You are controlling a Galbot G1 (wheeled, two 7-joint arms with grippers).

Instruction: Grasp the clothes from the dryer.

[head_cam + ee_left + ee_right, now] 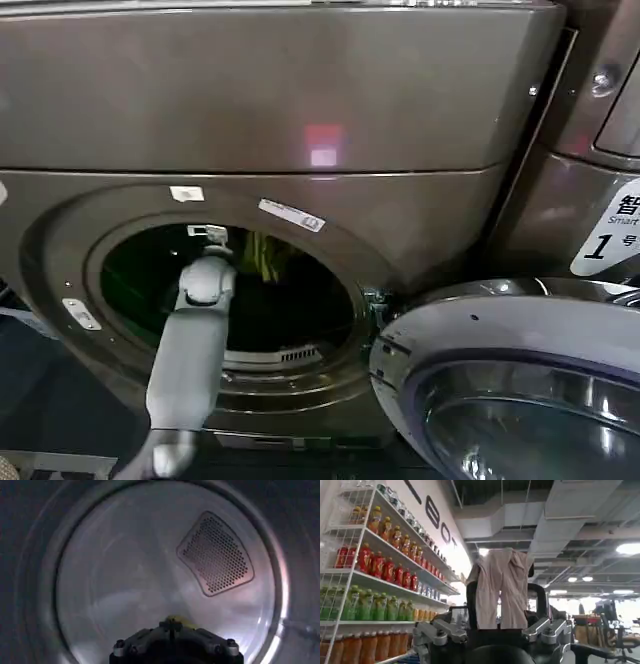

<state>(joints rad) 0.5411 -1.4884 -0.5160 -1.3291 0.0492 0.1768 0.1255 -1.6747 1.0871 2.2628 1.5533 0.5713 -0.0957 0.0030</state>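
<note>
The dryer (300, 110) is a brown-grey front loader whose round porthole (230, 290) stands open. Its grey-rimmed glass door (520, 380) is swung out at the lower right. My left arm reaches through the porthole, and my left gripper (208, 236) is inside the dark drum. Beside it, yellow-green clothes (262, 256) show in the drum. In the left wrist view my left gripper (172, 623) is shut, with a bit of the yellow clothes (181, 621) at its tips. My right gripper (501, 560) is held away from the machine, pointing up at a ceiling, its grey fingers (487, 590) spread wide apart.
The drum's back wall carries a perforated vent panel (216, 553). A white "1" label (605, 240) sits on the panel right of the porthole. Shelves of bottled drinks (375, 565) run along one side behind my right gripper.
</note>
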